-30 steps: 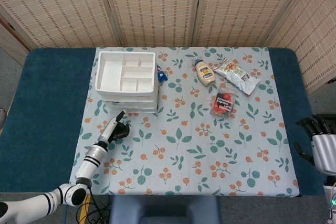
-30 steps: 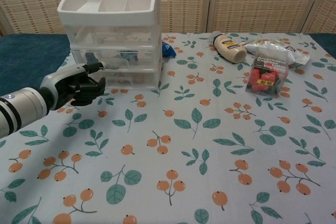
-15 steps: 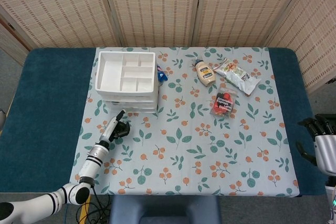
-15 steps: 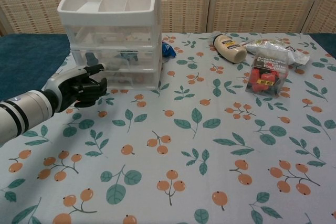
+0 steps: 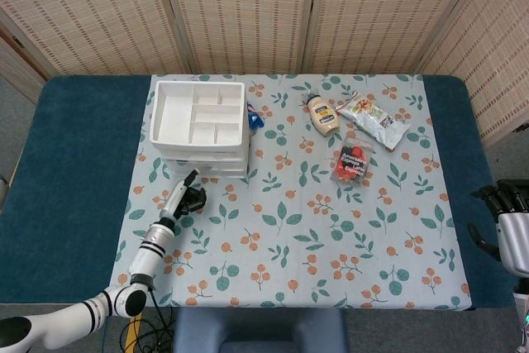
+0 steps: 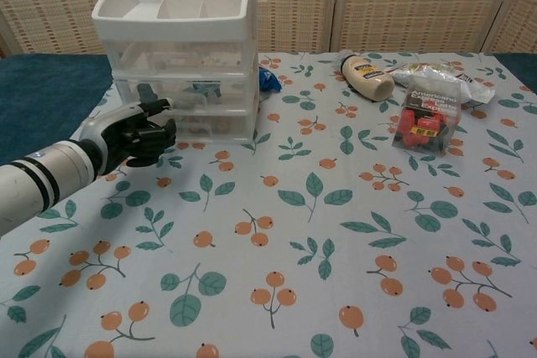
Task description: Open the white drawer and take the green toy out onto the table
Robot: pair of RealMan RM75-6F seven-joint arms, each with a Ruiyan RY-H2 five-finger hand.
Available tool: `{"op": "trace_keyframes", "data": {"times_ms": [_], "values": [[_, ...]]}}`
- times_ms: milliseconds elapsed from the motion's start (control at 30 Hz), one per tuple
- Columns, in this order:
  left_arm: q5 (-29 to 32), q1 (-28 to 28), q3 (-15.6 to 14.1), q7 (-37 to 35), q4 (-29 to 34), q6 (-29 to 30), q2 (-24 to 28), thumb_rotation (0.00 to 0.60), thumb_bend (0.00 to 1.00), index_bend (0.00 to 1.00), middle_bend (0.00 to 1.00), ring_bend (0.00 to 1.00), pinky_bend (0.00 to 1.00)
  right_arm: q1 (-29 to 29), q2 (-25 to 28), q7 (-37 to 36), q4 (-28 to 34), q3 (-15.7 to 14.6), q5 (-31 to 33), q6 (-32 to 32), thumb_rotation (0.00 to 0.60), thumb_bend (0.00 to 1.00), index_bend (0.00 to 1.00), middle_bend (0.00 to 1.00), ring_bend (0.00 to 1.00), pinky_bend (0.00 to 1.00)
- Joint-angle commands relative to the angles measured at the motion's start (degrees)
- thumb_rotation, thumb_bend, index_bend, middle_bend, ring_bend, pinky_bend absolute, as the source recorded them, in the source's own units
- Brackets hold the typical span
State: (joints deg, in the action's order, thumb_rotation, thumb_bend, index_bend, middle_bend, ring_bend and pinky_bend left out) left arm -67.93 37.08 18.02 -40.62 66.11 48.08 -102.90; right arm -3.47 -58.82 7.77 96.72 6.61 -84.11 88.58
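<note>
We see the left hand (image 6: 130, 133) with its fingers (image 6: 155, 106) curled loosely, holding nothing, just before the closed front of the white drawer (image 6: 186, 93); whether they touch it we cannot tell. The green toy is not visible to us. The head view alone shows the right hand (image 5: 506, 222), far right, fingers apart and empty. Since the earlier frame the left hand has moved slightly nearer the drawer.
</note>
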Motion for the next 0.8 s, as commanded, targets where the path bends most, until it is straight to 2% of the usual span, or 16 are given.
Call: {"op": "trace_keyframes", "data": {"times_ms": [33,433,800], "values": [[-0.3,0.3,0.1,-0.7,-0.3,-0.4,-0.2,0.600,0.68,0.15,0.96,1.00,1.00,0.0,0.0,0.0,0.0,0.0,0.1,-0.1,0.600,0.33,0.28,0.28,0.20,0.30],[-1.1,1.2,1.0,-4.4,-2.3,-1.3,-1.6,0.600,0.68,0.17,0.96,1.00,1.00,0.1,-0.1,-0.2,-0.3,0.0,0.4,-0.1,0.600,0.33,0.28,0.28,0.20,0.30],[-1.9,1.5,1.1,-6.7,-3.5,-1.3,-2.0,0.600,0.68,0.22,0.96,1.00,1.00,0.3,-0.2,-0.2,-0.3,0.0,0.6,-0.1,0.600,0.33,0.28,0.28,0.20,0.30]]}}
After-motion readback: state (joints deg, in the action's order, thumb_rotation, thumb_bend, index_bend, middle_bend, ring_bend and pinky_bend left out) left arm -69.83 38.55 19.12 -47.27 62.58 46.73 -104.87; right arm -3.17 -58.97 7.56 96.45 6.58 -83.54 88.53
